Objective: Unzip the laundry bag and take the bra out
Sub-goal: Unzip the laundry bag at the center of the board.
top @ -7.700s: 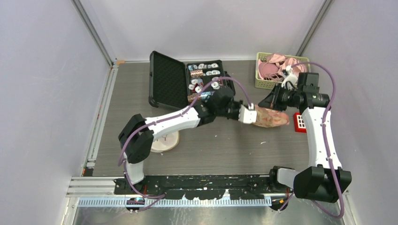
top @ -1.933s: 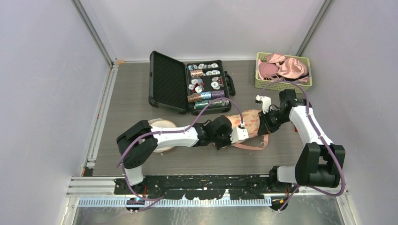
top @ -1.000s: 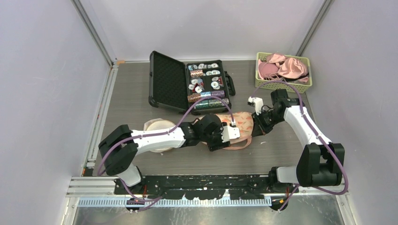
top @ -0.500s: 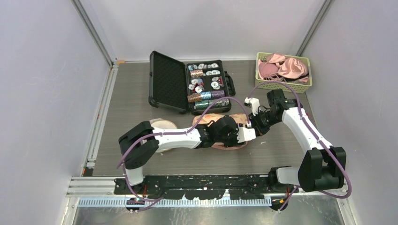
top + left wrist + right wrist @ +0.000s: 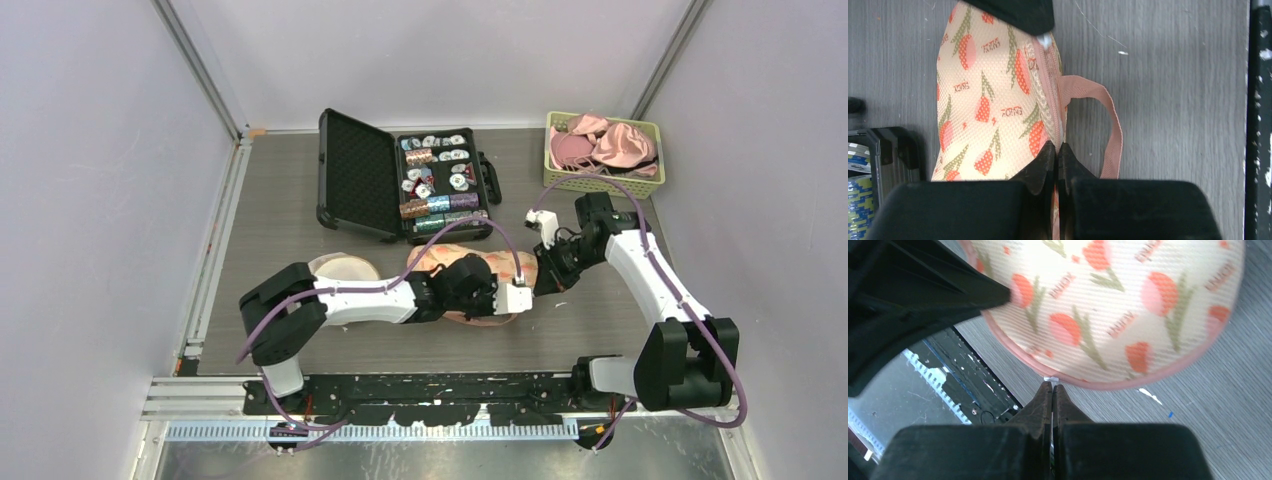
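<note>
Laundry bag (image 5: 993,100), contents hidden

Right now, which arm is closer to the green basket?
Right. The right arm bends just in front of the green basket, apart from it. The left arm stretches toward the laundry bag, well to the basket's left.

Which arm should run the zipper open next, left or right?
Right. The right jaws are shut on what looks like the white zipper pull at the rim of the laundry bag. The left jaws are clamped on the zipper seam a short way along, so they suit anchoring.
</note>
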`<state>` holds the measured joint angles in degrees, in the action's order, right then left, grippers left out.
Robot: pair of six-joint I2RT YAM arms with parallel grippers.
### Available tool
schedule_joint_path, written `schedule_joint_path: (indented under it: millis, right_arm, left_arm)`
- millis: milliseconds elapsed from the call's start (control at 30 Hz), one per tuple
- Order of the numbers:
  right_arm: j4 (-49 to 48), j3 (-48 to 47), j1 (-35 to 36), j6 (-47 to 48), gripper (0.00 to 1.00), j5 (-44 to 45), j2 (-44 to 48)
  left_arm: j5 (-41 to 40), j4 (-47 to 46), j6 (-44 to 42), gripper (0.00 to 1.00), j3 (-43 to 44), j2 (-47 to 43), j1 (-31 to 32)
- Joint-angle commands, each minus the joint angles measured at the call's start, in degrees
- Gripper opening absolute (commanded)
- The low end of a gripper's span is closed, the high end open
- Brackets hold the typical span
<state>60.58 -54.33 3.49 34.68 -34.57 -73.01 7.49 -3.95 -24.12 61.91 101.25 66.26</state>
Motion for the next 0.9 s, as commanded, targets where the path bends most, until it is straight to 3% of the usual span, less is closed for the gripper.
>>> schedule_joint_path:
  millis: [0, 267, 333, 400, 533, 733, 800, 867]
  right_arm:
    - [2.9, -1.9, -2.6, 5.4, 0.00, 0.9, 0.0]
    - [4.7, -1.9, -1.5, 5.9, 0.01, -2.3, 0.1]
    - [4.7, -1.8, -1.2, 5.1, 0.01, -3.0, 0.5]
    - [4.6, -1.9, -0.8, 4.2, 0.01, -3.7, 0.9]
    - [4.4, -2.4, 0.9, 2.9, 0.00, -4.0, 1.6]
    - [4.7, -3.6, 1.8, 1.4, 0.00, -5.0, 2.0]
    - [4.9, -3.9, 1.9, 1.1, 0.01, -5.2, 2.3]
    - [5.1, -4.1, 2.0, 1.1, 0.01, -5.3, 2.7]
  left_arm:
    - [2.8, 0.9, -2.2, 0.00, -4.3, -5.3, -0.2]
    - [2.1, 1.9, -3.0, 0.00, -6.8, -8.1, -0.5]
    - [1.8, 2.4, -1.7, 0.12, -5.8, -9.1, -0.5]
    - [3.2, 3.1, 0.3, 0.36, -4.4, -10.1, -0.5]
    - [3.4, 2.3, 2.8, 0.52, -1.5, -10.1, 0.7]
    - [2.4, 2.2, 5.8, 0.55, 3.4, -5.4, 1.5]
    - [2.5, 2.2, 6.4, 0.50, 4.5, -4.2, 1.7]
    - [2.9, 2.2, 6.2, 0.39, 5.1, -3.4, 1.8]
